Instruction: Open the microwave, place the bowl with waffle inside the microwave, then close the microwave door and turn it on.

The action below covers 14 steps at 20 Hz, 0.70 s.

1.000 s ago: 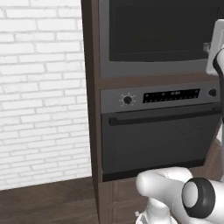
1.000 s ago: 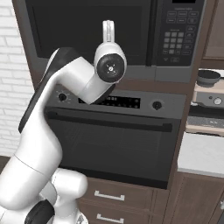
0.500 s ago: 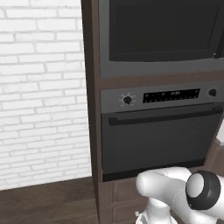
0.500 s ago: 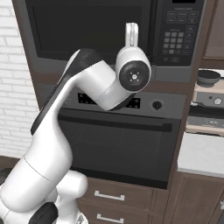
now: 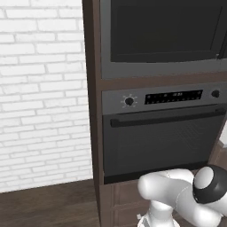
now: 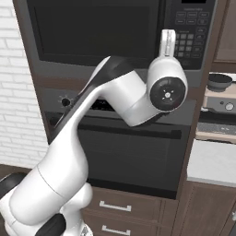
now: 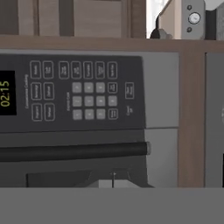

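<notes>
The microwave sits high in the brown wood cabinet, and its dark glass microwave door is closed. My gripper points upward, shut on nothing, in front of the door's right edge beside the keypad. In the rolled hand view the shut tips sit just below the dark bar handle, with the keypad and a lit clock display beyond. The bowl with waffle is out of view.
Below the microwave is the oven with round knobs, a display strip and a bar handle. Drawers lie under it. A white brick wall stands to the left. To the right are a light counter and a dark pan.
The arm has swung to the right across the microwave front, carrying the gripper from the door glass to the handle and keypad side. The gripper stayed shut.
</notes>
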Tool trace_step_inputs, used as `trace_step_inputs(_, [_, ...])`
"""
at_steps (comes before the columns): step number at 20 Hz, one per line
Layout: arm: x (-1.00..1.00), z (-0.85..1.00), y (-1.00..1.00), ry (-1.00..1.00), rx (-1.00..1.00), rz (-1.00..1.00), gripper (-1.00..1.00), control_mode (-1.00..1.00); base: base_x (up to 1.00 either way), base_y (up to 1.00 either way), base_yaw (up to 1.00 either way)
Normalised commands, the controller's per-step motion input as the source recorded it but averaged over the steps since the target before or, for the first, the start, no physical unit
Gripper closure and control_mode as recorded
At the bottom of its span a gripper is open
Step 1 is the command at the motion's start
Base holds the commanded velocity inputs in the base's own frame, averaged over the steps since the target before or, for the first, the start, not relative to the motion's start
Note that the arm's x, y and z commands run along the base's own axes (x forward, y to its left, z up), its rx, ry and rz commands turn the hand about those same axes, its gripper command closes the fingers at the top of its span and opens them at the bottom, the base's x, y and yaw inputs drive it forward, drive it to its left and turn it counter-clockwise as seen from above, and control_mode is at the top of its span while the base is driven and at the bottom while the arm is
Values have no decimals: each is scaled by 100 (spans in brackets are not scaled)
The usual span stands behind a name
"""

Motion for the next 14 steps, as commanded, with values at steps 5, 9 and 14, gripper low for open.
trace_step_inputs(5, [5, -23, -18, 0, -2, 0, 100, -100, 0, 0, 0])
trace_step_inputs(9, [19, -21, -2, 0, 0, 0, 100, -100, 0, 0, 0])
trace_step_inputs(14, [20, -6, 0, -1, 0, 0, 100, -100, 0, 0, 0])
